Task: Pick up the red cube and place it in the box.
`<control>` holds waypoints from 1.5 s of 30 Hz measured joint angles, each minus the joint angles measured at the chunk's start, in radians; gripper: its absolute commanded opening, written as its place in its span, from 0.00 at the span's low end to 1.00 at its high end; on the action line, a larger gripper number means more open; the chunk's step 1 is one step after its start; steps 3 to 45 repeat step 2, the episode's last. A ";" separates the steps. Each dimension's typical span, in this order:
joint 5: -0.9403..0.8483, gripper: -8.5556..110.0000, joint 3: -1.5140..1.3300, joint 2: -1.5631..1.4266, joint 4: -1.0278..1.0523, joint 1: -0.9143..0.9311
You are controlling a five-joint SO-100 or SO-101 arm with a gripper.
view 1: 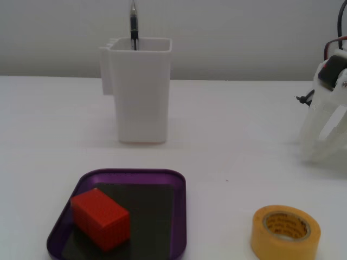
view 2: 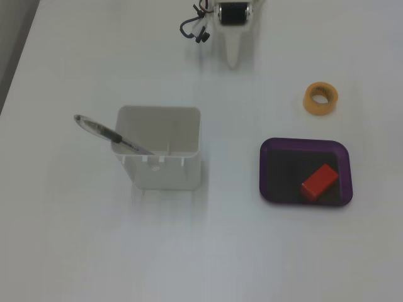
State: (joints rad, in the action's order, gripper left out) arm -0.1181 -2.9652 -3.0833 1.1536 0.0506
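On the worktop (view 2: 75, 251), seen left to right from above, a white container (view 2: 165, 157) with a pen (view 2: 107, 133) stands well left of the box (view 2: 272, 189). The red cube (view 2: 319, 181) lies inside the box, on its dark floor. A yellow tape roll (view 2: 321, 98) sits beyond the box. Placing looks done; I judge nothing remains but to keep clear. The pincer (view 2: 233, 60) rests far from the box, holding nothing, its jaws shut. The low fixed view shows the cube's smooth faces (view 1: 100, 218); only the top view shows the pen's slant.
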 measured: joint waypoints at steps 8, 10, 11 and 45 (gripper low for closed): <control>0.000 0.07 0.000 0.000 0.000 0.000; 0.000 0.07 0.000 0.000 0.000 0.000; 0.000 0.07 0.000 0.000 0.000 0.000; 0.000 0.07 0.000 0.000 0.000 0.000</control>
